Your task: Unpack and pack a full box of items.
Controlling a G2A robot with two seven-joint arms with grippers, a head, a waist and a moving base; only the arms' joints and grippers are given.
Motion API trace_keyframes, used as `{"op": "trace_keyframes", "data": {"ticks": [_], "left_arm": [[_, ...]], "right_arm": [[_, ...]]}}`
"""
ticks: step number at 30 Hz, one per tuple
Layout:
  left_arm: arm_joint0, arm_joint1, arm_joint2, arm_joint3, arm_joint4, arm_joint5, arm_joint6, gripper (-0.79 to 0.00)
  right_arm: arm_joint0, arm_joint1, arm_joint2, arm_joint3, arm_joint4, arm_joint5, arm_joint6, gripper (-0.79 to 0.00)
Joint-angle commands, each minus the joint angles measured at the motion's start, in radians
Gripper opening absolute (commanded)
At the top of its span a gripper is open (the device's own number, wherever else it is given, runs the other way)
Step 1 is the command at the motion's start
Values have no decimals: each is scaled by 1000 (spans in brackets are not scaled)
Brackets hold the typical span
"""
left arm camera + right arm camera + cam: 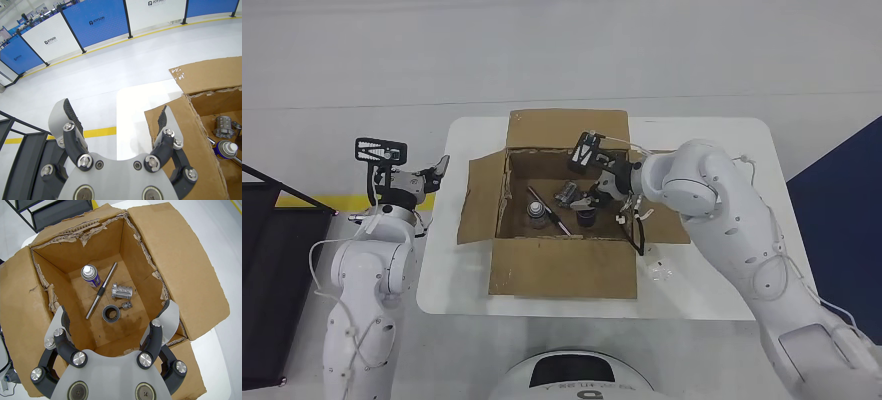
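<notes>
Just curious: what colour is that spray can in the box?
The cylindrical spray can is blue with a white cap; right wrist view.

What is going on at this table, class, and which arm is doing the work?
The right gripper hangs over the open cardboard box, jaws open and empty. On the box floor below it lie a spray can, a metal rod, a ribbed metal cylinder, a black ring and a small metal fitting. Neither arm has hold of any of them. The left gripper hangs beside the box at the white table edge, jaws open, holding nothing.
</notes>
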Motion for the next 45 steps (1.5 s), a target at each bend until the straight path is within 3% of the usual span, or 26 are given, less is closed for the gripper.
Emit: {"op": "trace_keyframes", "data": {"ticks": [1, 11, 16, 30, 42, 44, 45], "left_arm": [[0, 0, 0, 0, 0, 0, 0, 0], [0, 0, 0, 0, 0, 0, 0, 0], [0, 0, 0, 0, 0, 0, 0, 0], [0, 0, 0, 0, 0, 0, 0, 0], [0, 0, 0, 0, 0, 0, 0, 0], [0, 0, 0, 0, 0, 0, 0, 0], [0, 0, 0, 0, 0, 0, 0, 0]], "right_arm": [[0, 0, 0, 0, 0, 0, 0, 0], [-5, -1, -11, 15, -18, 20, -2, 0], [61, -32, -146, 72, -80, 105, 80, 0], [142, -99, -315, 265, -59, 324, 178, 0], [246, -187, -444, 493, -27, 359, 171, 0], [259, -201, -458, 517, -23, 366, 172, -363], [264, -207, -463, 525, -20, 368, 171, -409]]}}
